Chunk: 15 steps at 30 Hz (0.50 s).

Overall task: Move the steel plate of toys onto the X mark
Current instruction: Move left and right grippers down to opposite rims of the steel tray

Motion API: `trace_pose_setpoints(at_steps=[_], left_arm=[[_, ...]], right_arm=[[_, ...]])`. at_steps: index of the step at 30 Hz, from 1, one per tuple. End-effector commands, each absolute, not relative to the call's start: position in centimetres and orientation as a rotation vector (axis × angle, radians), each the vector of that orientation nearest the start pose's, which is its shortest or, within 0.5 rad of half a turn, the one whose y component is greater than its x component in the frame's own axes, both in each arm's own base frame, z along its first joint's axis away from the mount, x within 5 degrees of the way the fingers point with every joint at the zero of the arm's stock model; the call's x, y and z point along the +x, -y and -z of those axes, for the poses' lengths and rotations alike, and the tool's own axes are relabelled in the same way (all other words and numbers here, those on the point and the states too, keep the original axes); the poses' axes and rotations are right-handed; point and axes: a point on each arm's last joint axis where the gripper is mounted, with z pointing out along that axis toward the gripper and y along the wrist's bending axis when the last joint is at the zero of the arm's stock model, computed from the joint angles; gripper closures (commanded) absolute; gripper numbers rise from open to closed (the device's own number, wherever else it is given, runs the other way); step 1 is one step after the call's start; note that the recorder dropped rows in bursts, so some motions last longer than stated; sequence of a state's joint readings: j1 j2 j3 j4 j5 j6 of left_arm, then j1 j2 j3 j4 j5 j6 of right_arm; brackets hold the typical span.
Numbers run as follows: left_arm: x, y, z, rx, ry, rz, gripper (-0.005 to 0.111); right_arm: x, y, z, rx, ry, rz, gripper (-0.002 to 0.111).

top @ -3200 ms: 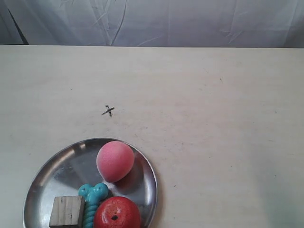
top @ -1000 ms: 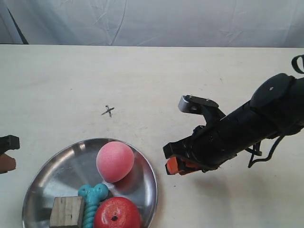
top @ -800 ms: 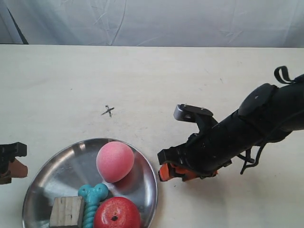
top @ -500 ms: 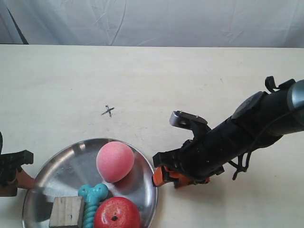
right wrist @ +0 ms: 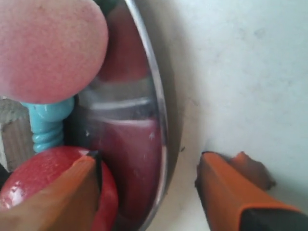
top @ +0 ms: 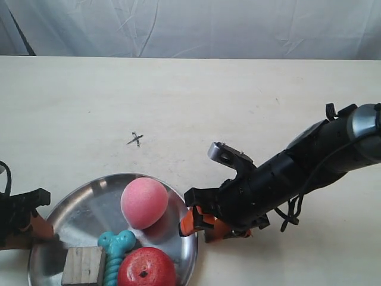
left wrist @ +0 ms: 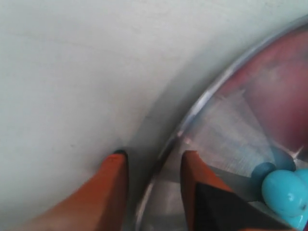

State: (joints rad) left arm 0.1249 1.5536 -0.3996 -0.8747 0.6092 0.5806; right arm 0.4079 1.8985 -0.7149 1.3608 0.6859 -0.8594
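Steel plate (top: 83, 208), unmoved and near but off the X mark (top: 136, 139), now straddled at opposite rims by newly arrived left gripper (left wrist: 154, 159) and right gripper (right wrist: 149, 161), jaws spread, unclamped: ready for pinching.

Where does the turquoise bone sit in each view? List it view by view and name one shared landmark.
Exterior view: the turquoise bone lies in the steel plate, between the wooden cube and the red apple-like ball.
Left wrist view: only its rounded end shows, inside the plate.
Right wrist view: its ribbed shaft shows, touching the pink ball.
Shared landmark: the plate's shiny rim.
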Motion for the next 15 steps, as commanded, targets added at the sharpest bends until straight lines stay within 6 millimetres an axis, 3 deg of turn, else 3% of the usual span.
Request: trace_pose_setpoints(at_steps=[1,6,9,11,15], left_arm=[[18.45,2.71,-11.22,-0.390,-2.983,0.690,0.080],[18.53,3.32,-11.17,-0.347,-2.980,0.668,0.104],[18.59,3.31,-11.18,-0.359,-2.974,0.666,0.107],[18.63,3.29,-11.17,-0.365,-2.970,0.664,0.107],[18.70,3.28,-11.18,-0.377,-2.963,0.663,0.107]], right_arm=[[23.33,-15.94,-7.88,-0.135,-3.006,-1.028,0.055],[23.22,-15.90,-7.43,-0.138,-3.025,-1.023,0.086],[23.16,-15.89,-7.39,-0.185,-3.020,-1.023,0.103],[23.14,-15.90,-7.40,-0.205,-3.015,-1.025,0.109],[23.15,-15.91,-7.40,-0.205,-3.014,-1.027,0.109]])
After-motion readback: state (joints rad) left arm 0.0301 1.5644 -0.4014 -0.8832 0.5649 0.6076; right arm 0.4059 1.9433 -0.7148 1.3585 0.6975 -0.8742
